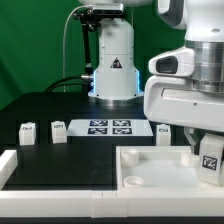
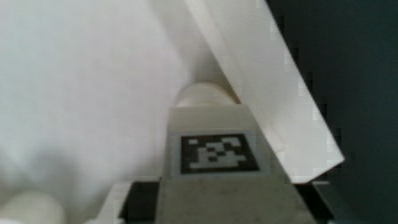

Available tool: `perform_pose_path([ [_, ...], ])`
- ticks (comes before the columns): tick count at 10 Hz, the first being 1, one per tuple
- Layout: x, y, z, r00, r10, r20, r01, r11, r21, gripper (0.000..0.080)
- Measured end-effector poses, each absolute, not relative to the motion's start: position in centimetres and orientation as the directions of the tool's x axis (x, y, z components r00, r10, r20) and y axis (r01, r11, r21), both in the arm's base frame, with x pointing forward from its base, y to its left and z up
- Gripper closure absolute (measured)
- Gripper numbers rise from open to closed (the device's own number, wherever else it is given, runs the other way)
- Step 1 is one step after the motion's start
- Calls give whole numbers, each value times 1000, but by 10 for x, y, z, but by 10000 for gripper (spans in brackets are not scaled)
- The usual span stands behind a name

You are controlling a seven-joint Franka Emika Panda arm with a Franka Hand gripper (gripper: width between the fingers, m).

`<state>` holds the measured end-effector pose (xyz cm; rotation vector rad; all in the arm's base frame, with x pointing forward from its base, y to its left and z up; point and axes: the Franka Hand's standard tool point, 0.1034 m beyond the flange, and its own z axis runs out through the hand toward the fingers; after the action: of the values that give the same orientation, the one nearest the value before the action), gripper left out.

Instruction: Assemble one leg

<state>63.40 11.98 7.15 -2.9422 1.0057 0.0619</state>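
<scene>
My gripper (image 1: 207, 150) is shut on a leg (image 1: 211, 161), a small white block with a black-and-white tag. It holds the leg at the exterior view's right, over the right corner of the large flat white panel (image 1: 150, 168). In the wrist view the leg (image 2: 217, 135) stands between my dark fingers (image 2: 150, 196), with its tag facing the camera. Its far end is against the panel (image 2: 89, 80), next to the panel's raised edge (image 2: 267, 80). My gripper (image 2: 217, 202) grips the leg's near end.
Two loose legs (image 1: 27, 133) (image 1: 58, 131) stand on the black table at the exterior view's left. A third (image 1: 163, 133) stands behind the panel. The marker board (image 1: 108, 126) lies in front of the robot base (image 1: 113, 70). A white ledge (image 1: 60, 178) runs along the front.
</scene>
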Motion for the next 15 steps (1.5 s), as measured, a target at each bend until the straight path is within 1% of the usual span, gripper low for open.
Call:
perform_pose_path([
  [1,634,120,71,733,-678,-48,-679,-734,-11,508],
  [3,633,120,71,505,-862,-42,-863,-506,8,508],
  [5,633,121,71,329,-944,-34,-944,-330,17,508],
  [6,633,121,71,287,-957,-39,-958,-287,16,508],
  [8,632,121,70,348,-937,-41,-937,-349,14,499],
  [9,632,122,70,350,-936,-43,-936,-351,14,321],
  [10,632,122,70,397,-917,-44,-917,-398,12,190],
  [11,632,122,70,524,-850,-45,-851,-525,6,162],
  [12,632,123,70,627,-778,-44,-779,-627,1,162],
  [13,631,125,70,753,-657,-43,-658,-753,-6,152],
  [14,631,126,70,808,-587,-41,-588,-809,-13,152],
  [15,630,126,68,885,-463,-40,-464,-886,-17,151],
])
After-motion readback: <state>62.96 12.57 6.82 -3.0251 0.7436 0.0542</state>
